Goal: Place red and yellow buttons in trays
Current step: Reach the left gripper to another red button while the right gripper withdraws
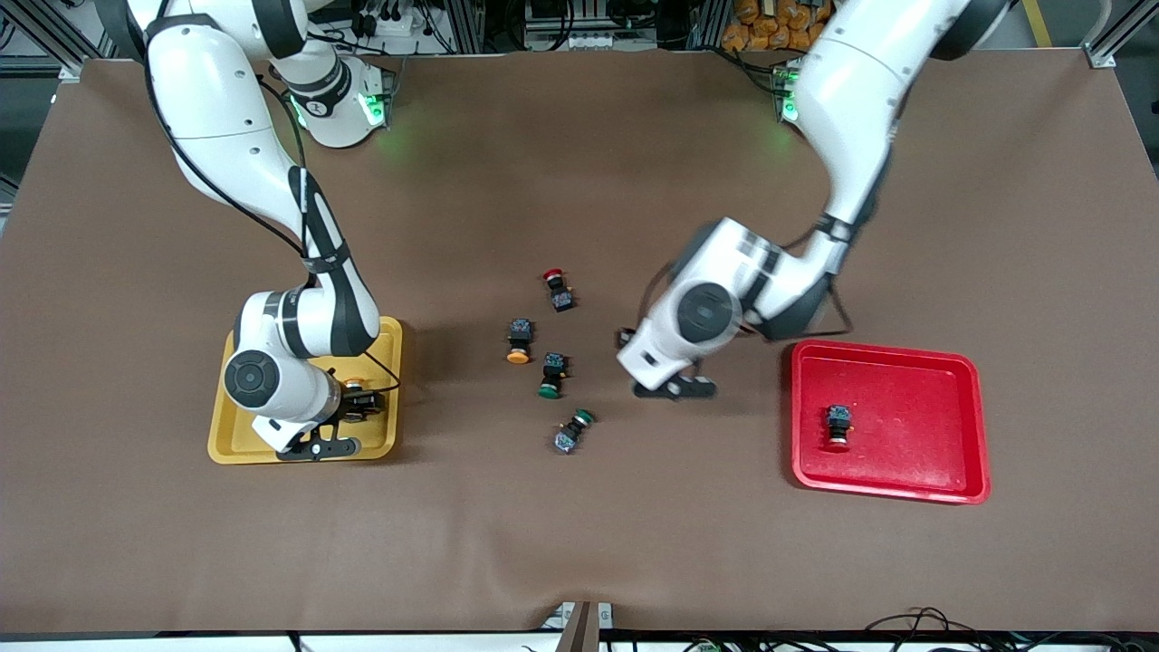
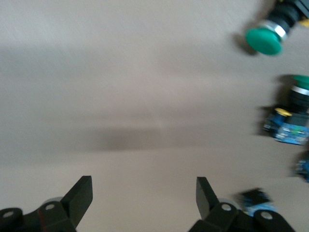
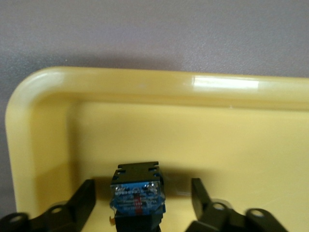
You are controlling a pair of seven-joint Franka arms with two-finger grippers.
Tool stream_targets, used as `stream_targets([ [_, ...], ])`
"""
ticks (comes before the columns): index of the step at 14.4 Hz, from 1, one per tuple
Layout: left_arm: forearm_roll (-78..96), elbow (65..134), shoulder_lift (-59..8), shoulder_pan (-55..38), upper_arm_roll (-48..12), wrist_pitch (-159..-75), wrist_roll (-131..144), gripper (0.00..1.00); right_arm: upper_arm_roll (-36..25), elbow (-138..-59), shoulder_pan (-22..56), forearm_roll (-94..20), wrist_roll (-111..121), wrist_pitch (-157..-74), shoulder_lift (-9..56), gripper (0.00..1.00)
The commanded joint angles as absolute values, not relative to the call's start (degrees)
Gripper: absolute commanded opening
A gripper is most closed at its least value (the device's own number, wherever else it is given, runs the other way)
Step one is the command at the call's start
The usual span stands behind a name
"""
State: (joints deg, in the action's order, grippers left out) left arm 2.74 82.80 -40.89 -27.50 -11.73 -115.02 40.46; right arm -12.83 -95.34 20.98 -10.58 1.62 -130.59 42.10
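Note:
The yellow tray [image 1: 228, 442] lies toward the right arm's end of the table. My right gripper [image 1: 360, 400] is low in it. Its open fingers stand on either side of a yellow button [image 1: 355, 388] without touching it. The right wrist view shows that button's black-and-blue body [image 3: 137, 195] between the fingers [image 3: 84, 200], inside the tray's rim [image 3: 145, 79]. The red tray [image 1: 914, 426] holds one red button [image 1: 838, 426]. A second red button [image 1: 557, 288] and a second yellow button [image 1: 519, 342] lie mid-table. My left gripper [image 1: 638, 353] is open and empty over bare table between these and the red tray.
Two green-capped buttons [image 1: 551, 374] [image 1: 574, 431] lie mid-table, nearer the front camera than the red and yellow ones. They also show in the left wrist view [image 2: 264, 41] [image 2: 294, 116]. A brown cloth [image 1: 579, 543] covers the table.

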Motion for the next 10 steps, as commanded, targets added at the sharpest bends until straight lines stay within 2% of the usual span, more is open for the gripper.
stream_targets([
  [1, 7.45, 83.23, -40.43, -29.79, -12.56, -114.34, 51.21, 0.95, -13.01, -95.2, 20.48, -11.6, 4.65, -122.21, 36.41, 1.0],
  [5, 11.33, 83.41, -42.53, -34.45, -12.66, -117.32, 60.01, 0.94, -13.1, -91.59, 20.13, -11.6, 4.66, -110.15, 31.3, 1.0],
  [10, 11.16, 83.76, -45.35, -37.88, -12.48, -122.77, 64.59, 0.94, -12.66, -91.49, 23.02, -11.95, -0.77, -108.28, 28.3, 1.0],
])
